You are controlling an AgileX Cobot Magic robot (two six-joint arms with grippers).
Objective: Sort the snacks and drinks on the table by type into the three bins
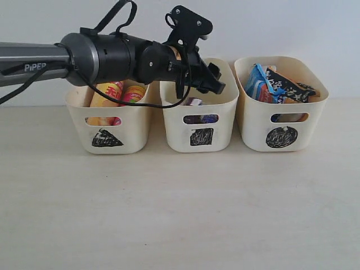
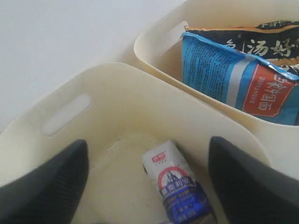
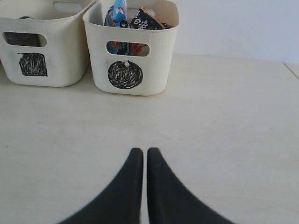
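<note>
Bins: three, cream, in a row at the back of the surface (image 1: pixel 180 208), marked triangle (image 1: pixel 107 121), square (image 1: pixel 197 126) and circle (image 1: pixel 281 121). Tubes: two, standing in the triangle bin, a yellow tube (image 1: pixel 107 93) and a pink tube (image 1: pixel 134 93); the left arm (image 1: pixel 101 56) crosses in front of their tops, and their lower ends show only as colour through the handle cutout. Bags: two, in the circle bin, a blue bag (image 1: pixel 260 84) and a dark-and-orange bag (image 1: pixel 292 87), both cut off below by the bin wall. Cartons: one counted with certainty, a white-and-purple carton (image 2: pixel 175 184) lying on the floor of the square bin, its lower end cut off at the frame edge. From outside, the purple patches behind that bin's cutout cannot be separated into items. Left pincer (image 2: pixel 147 141): above the square bin, fingers (image 2: pixel 46 186) wide apart, the carton lying free below and touching neither. Right pincer (image 3: pixel 144 158): fingers pressed together, empty, over bare surface in front of the circle bin; not visible in the exterior view.
</note>
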